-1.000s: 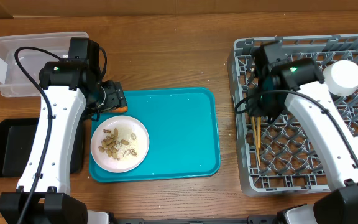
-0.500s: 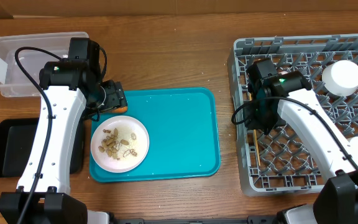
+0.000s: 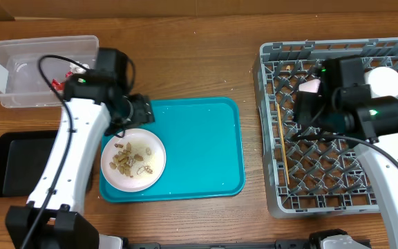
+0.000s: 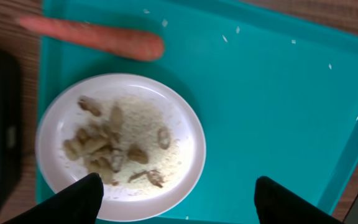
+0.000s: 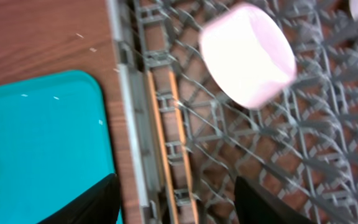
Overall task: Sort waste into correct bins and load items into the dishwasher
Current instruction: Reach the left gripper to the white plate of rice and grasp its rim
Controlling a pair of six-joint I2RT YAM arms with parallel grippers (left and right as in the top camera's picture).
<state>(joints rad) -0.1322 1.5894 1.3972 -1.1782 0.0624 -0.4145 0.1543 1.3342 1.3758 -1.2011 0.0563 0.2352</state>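
Lying in the rack point(image 3: 268, 138) are two chopsticks point(image 5: 182, 152); left fingers point(image 4: 73, 202), right fingers point(image 5: 89, 205) gape.

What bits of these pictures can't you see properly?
- Overhead: the carrot is hidden under the left arm; only the left wrist view shows it.
- Overhead: the black tray is partly covered by that arm.
- Overhead: the red wrapper is tiny and half behind a cable.
- Right wrist: blur smears the chopsticks and pink bowl.
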